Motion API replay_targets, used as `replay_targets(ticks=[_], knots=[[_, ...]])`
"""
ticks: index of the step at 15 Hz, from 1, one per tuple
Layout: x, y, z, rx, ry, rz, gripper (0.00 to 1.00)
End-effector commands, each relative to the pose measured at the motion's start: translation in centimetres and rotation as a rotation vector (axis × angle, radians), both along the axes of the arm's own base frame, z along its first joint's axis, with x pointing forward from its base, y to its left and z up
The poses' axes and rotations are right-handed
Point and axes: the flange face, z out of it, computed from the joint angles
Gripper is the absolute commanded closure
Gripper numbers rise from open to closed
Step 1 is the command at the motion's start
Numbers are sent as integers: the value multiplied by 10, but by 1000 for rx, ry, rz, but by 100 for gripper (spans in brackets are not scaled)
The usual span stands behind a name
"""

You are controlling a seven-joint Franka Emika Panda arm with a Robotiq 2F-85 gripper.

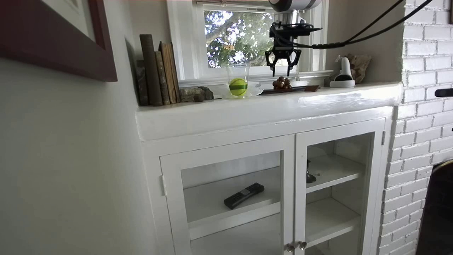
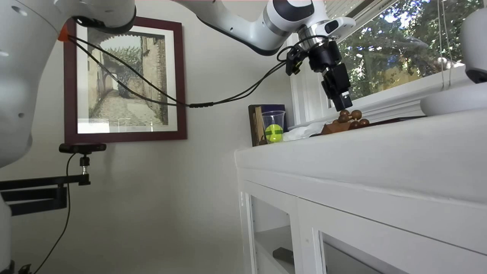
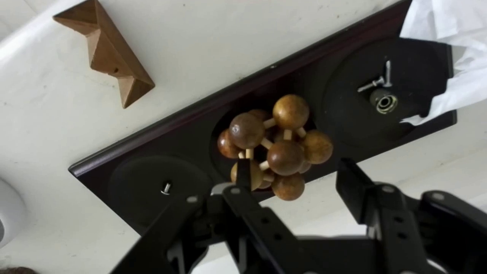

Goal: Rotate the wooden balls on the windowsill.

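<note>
Black two-fingered hand (image 1: 281, 73), its fingers (image 3: 354, 186) apart, just above a cluster of glossy reddish-brown wooden balls (image 3: 285, 157) linked by pale wooden pegs (image 3: 269, 123). Seen from the wrist, one finger (image 3: 243, 173) overlaps a lighter ball (image 3: 257, 175); whether the two touch I cannot tell. The cluster sits on the middle round recess (image 3: 222, 166) of a long, dark, rectangular tray (image 3: 186, 139), which lies on the white-painted windowsill counter (image 1: 198, 113). Around it: in one end recess (image 3: 144, 190), a small silvery screw (image 3: 166, 188); in the opposite one, thin metal pieces (image 3: 387, 74) and a short dark cylindrical fitting (image 3: 384, 101). Crumpled white sheeting (image 3: 464, 42) overlaps that same end of the tray. A brown, jagged wooden piece (image 3: 110, 57) lies apart from the tray, toward the counter's front edge. In both exterior views a clear plastic cup (image 2: 273, 117) with a yellow-green ball (image 1: 238, 87) inside stands beside the sheeting; farther along are grey-brown stones (image 1: 189, 95) and a row of upright, worn books (image 1: 152, 71). Past the tray's other end rests a white rounded device (image 1: 346, 69); behind the counter rises a white-framed window (image 1: 191, 46) with green foliage (image 1: 226, 46) outside.
</note>
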Motion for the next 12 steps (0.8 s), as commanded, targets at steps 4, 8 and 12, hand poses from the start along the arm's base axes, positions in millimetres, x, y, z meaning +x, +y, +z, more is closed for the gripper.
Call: replay_targets(ticks=[4, 8, 12], knots=[[4, 1, 2, -8, 15, -46, 48], [4, 0, -1, -2, 27, -52, 50], [4, -1, -6, -3, 37, -58, 49]])
